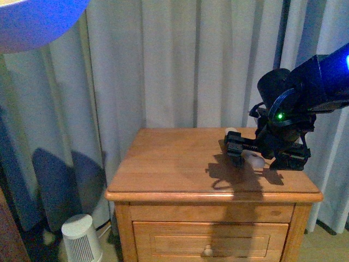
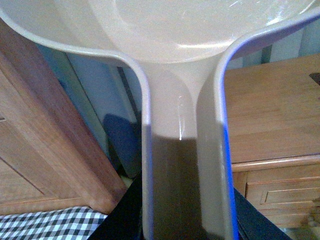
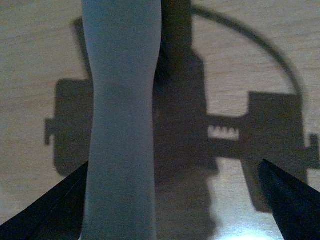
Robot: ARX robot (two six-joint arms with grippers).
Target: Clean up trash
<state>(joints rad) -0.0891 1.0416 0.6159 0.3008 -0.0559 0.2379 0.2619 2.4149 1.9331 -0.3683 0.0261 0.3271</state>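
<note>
Front view: the right claw hangs low over the wooden table at right of centre, its jaws spread on either side of a pale elongated object lying on the top; released, not yet closed; the straddle suits a grasp across the object's narrow width; whether this is the trash or a brush cannot be told. A dustpan fills the upper left corner, held aloft and well apart, probably in reserve to receive sweepings; a green lamp glows on the arm; curtain behind; a white ribbed appliance on the floor at lower left.

Left wrist view: the dustpan's handle runs up the centre to the pan; the left claw is judged clenched on the handle, its fingers largely hidden; table at right; checked cloth at lower left.

Right wrist view: the pale object lies beside one dark finger, far from the other; claw open above its own shadow.

No brand, label or writing is legible.
</note>
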